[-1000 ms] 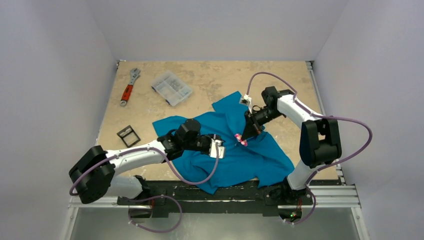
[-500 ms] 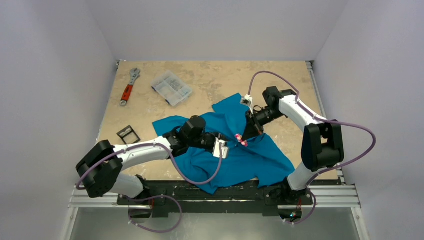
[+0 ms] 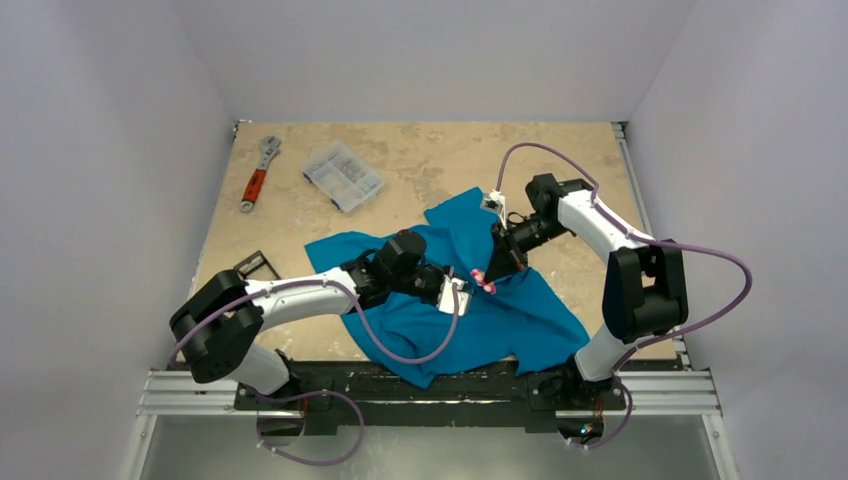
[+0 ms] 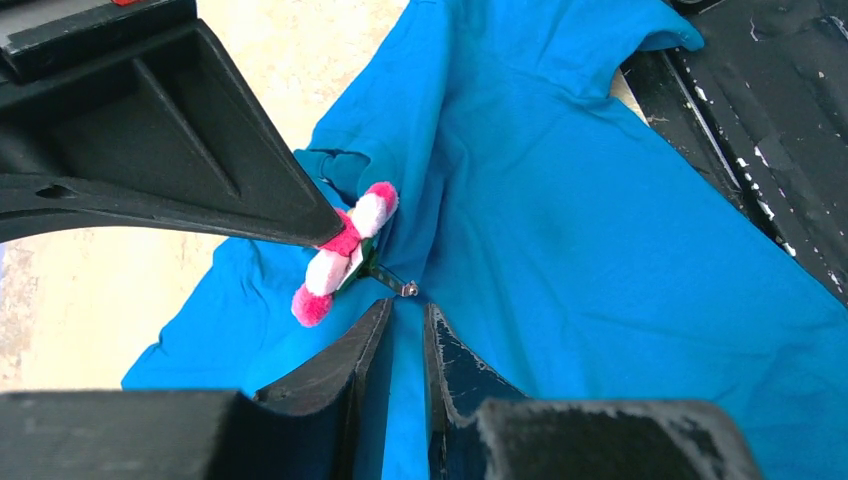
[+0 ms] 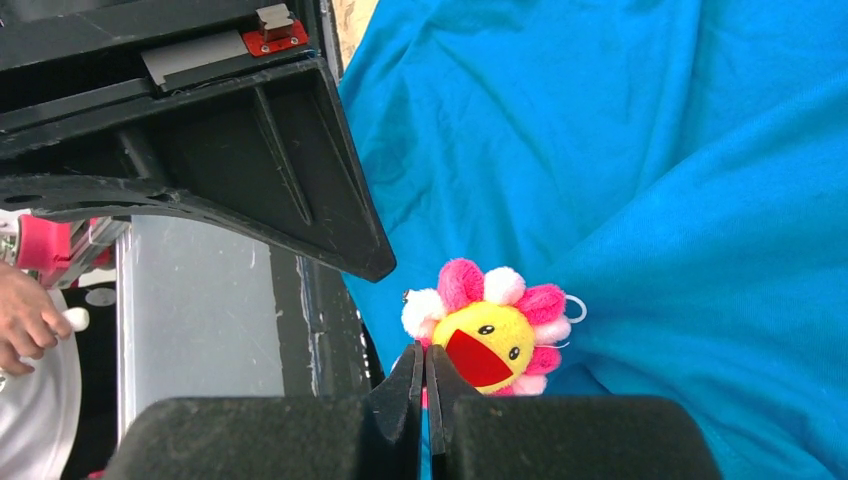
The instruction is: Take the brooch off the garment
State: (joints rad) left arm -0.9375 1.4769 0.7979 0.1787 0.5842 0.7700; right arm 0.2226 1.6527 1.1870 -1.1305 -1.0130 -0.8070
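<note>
The teal garment (image 3: 500, 320) lies crumpled at the table's front centre. The pink, white and yellow flower brooch (image 3: 484, 283) is pinned on a raised fold of it. My right gripper (image 3: 489, 274) is shut, tips pinching the brooch's lower-left petals (image 5: 455, 335); its fingers (image 5: 410, 375) hide that edge. My left gripper (image 3: 468, 289) is just left of the brooch, jaws a narrow gap apart (image 4: 408, 318) with cloth showing between them. The brooch (image 4: 345, 250) and its metal pin (image 4: 395, 283) sit right above the left fingertips (image 4: 378, 318).
An adjustable wrench (image 3: 258, 172) and a clear plastic parts box (image 3: 343, 176) lie at the back left. A small black square pad (image 3: 257, 267) lies left of the shirt. The black front rail (image 3: 330, 385) runs under the shirt's hem. A person's hand (image 5: 25, 325) shows beyond the table.
My left arm has reached to the right across the shirt, bringing its gripper up to the brooch. The right gripper has stayed at the brooch.
</note>
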